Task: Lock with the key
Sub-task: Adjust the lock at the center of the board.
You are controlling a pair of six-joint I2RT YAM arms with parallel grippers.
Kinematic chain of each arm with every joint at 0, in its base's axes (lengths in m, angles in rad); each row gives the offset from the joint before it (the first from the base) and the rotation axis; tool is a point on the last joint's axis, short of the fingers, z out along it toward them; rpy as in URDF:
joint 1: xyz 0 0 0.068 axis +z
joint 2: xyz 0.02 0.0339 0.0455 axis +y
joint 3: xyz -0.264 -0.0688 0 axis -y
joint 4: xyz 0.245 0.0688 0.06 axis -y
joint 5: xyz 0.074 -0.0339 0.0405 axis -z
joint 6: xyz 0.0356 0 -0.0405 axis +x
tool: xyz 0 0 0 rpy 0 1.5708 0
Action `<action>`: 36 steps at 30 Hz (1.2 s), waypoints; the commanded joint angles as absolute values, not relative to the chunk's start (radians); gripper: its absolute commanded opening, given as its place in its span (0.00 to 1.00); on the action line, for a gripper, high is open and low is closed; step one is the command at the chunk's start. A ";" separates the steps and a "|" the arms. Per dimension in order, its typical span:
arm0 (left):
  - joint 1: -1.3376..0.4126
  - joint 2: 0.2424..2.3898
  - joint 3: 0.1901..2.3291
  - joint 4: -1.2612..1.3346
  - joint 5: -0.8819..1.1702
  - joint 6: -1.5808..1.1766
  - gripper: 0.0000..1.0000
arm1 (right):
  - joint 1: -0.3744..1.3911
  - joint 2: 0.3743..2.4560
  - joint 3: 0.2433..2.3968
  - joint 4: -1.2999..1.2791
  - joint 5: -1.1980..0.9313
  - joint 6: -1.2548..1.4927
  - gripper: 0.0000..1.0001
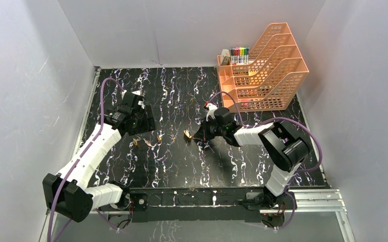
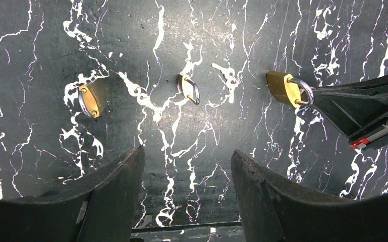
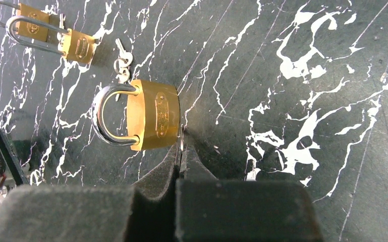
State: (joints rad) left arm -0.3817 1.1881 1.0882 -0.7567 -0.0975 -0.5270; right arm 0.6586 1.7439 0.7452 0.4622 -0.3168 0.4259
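Observation:
A brass padlock (image 3: 154, 121) stands upright on the black marble table (image 3: 292, 166), with both ends of its steel shackle in the body. My right gripper (image 3: 181, 151) is shut on the key (image 3: 181, 142), a thin silver sliver whose tip meets the padlock's bottom edge. From above, the same padlock (image 1: 187, 134) sits just left of the right gripper (image 1: 196, 135). My left gripper (image 2: 187, 154) hangs open over the table, nothing between its fingers; it sits above the two smaller locks (image 1: 137, 122). The left wrist view shows that padlock (image 2: 284, 87) against the right gripper (image 2: 323, 97).
Two smaller brass padlocks (image 2: 88, 101) (image 2: 188, 89) stand left of the big one, with long shackles (image 3: 78, 45) (image 3: 33, 22). Loose keys on a ring (image 3: 122, 58) rest between them. An orange file tray (image 1: 262, 70) and markers (image 1: 239, 54) stand at the back right.

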 commanded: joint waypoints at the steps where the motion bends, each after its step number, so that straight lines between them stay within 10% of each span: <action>1: -0.374 1.161 1.088 -0.776 -0.092 -0.512 0.62 | 0.681 1.773 0.767 0.460 -0.310 0.429 0.00; 36: -0.367 1.156 1.073 -0.784 -0.088 -0.508 0.62 | 0.743 1.718 0.669 0.459 -0.276 0.465 0.00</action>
